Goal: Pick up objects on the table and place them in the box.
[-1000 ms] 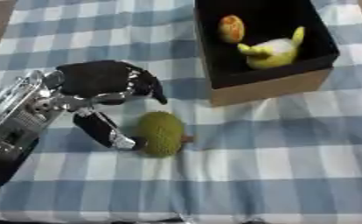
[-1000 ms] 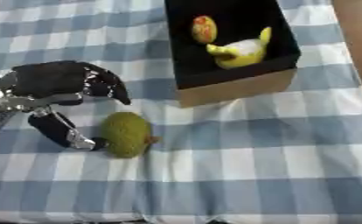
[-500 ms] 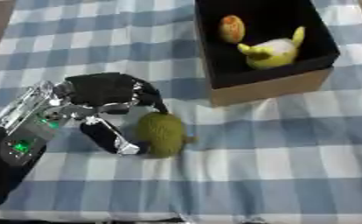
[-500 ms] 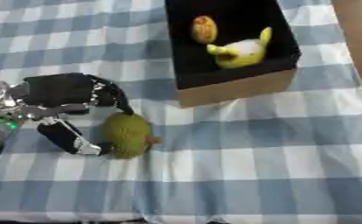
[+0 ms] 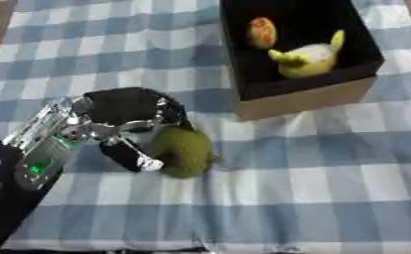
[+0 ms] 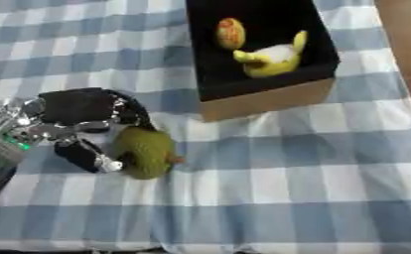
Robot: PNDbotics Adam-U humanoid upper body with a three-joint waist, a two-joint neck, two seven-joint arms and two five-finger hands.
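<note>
A green oval fruit (image 5: 185, 151) lies on the blue-and-white checked cloth (image 5: 313, 173), left of centre. My left hand (image 5: 126, 109) sits on its left side, fingers curled over the top and thumb (image 5: 132, 156) against its lower left. The black-lined cardboard box (image 5: 330, 92) stands at the upper right. Inside it lie a yellow-and-white fruit (image 5: 306, 57) and a small orange-yellow fruit (image 5: 262, 31). My right hand shows in no view.
The cloth's front edge (image 5: 243, 245) runs along the bottom of the view. Bare brown table (image 6: 404, 44) shows at the far right beside the box.
My left hand has moved down onto the green fruit and its fingers have closed round it. The fruit has barely shifted.
</note>
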